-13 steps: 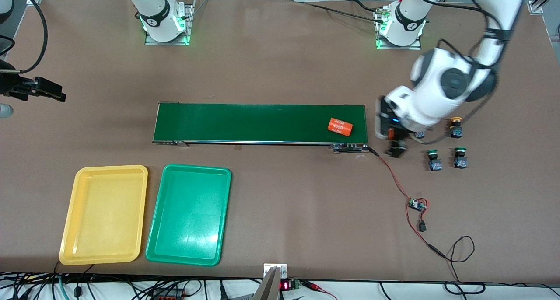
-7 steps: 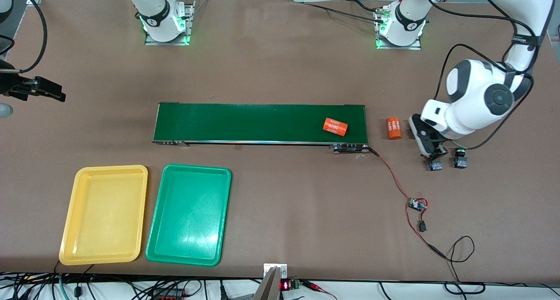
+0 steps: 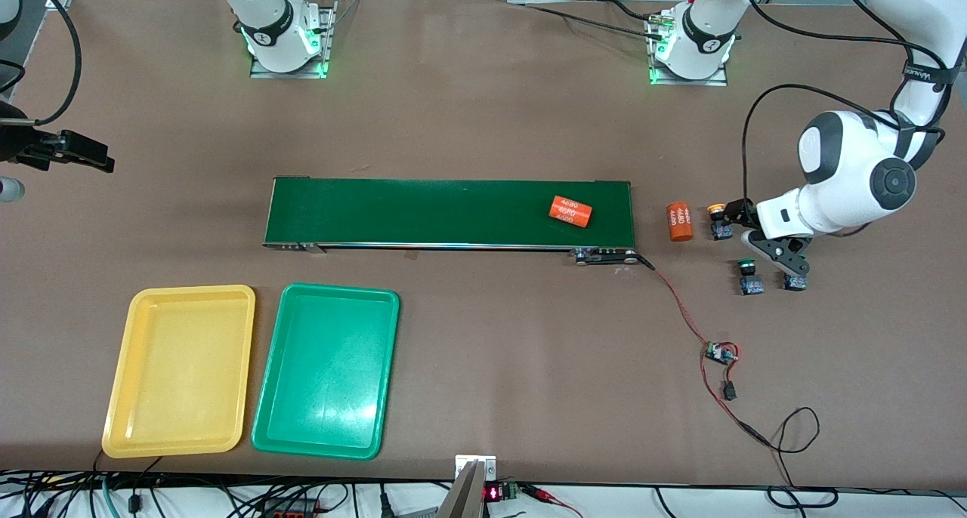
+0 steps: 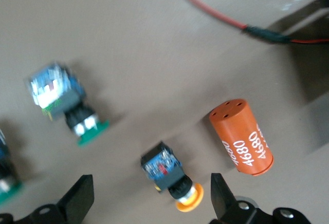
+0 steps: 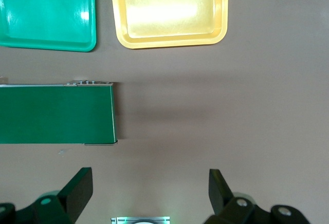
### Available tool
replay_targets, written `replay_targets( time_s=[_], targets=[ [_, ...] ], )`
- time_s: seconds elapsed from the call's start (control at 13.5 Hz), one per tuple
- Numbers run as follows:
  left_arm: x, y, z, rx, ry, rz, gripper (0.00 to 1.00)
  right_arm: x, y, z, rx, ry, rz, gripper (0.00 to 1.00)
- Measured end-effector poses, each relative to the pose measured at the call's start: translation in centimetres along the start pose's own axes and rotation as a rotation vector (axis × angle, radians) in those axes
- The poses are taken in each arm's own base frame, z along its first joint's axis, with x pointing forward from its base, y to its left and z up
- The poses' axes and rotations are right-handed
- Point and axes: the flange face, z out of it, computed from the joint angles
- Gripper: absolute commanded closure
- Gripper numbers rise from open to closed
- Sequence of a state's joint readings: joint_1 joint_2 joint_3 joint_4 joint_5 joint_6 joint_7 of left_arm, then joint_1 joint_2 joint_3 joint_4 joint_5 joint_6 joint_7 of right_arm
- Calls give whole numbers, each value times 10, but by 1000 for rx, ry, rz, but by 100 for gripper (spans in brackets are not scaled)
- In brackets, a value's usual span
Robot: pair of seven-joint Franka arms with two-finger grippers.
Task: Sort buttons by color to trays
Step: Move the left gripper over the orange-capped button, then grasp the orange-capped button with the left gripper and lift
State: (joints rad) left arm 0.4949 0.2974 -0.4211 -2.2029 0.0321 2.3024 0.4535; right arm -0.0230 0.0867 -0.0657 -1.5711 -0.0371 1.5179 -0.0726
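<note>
Left gripper [image 3: 763, 235] hangs over the buttons [image 3: 749, 275], fingers [image 4: 77, 201] released and empty; right gripper [image 5: 149, 196] waits, fingers released, off the belt's [image 5: 54, 113] end.

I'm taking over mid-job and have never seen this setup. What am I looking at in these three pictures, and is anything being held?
Two robot arms stand at a table. The wide picture looks down from across it; the other two come from cameras on each arm's wrist.

The left gripper is open and empty, low over the buttons: a yellow button, a green button and another button half hidden under it. An orange cylinder lies beside them, a second cylinder on the conveyor belt.

The right gripper, open and empty, waits high over the belt's end. The yellow tray and green tray hold nothing.
</note>
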Motion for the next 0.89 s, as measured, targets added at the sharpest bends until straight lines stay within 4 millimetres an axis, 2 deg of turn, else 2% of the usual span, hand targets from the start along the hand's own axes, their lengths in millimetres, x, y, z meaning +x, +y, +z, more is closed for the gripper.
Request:
replay_targets(
  time_s=[0.22, 0.37, 0.67, 0.89],
  targets=[
    [-15, 3, 15, -10, -38, -316, 0, 0, 0, 0, 0, -1, -1, 0],
    [-19, 7, 18, -7, -48, -440, 0, 0, 0, 1, 0, -2, -1, 0],
    [-22, 9, 30, -11, -52, -541, 0, 0, -1, 1, 0, -2, -3, 0],
    [-19, 8, 48, -28, -38, -551, 0, 1, -1, 1, 0, -2, -3, 0]
  ],
)
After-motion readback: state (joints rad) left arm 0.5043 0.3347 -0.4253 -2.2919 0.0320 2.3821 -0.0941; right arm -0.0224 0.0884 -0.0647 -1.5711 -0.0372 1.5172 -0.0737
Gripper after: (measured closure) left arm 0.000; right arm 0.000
